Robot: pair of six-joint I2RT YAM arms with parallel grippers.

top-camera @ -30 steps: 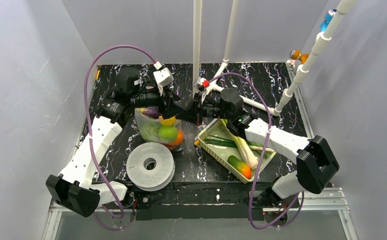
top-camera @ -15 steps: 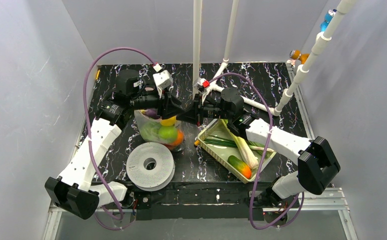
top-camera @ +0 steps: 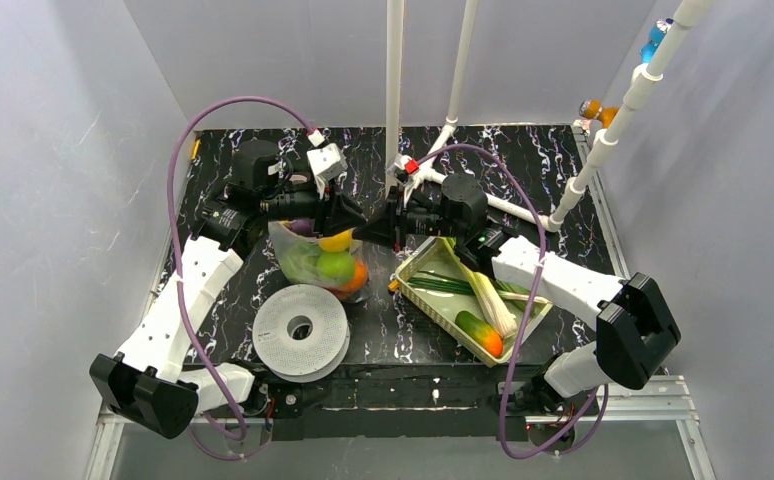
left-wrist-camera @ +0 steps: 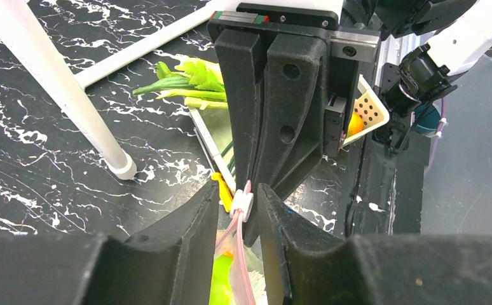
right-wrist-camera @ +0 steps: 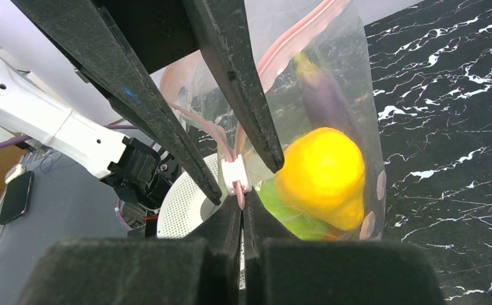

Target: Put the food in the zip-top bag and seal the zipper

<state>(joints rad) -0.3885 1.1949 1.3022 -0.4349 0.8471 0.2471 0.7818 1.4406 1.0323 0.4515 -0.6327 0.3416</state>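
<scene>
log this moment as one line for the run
left fingers: open, straddling white slider | right fingers: shut on zipper end | zip-top bag: mouth open, yellow bell pepper inside | tray: holds leeks

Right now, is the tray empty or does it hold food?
Not empty. Leeks and a cucumber lie in the tray. Other food shows through the bag.
</scene>
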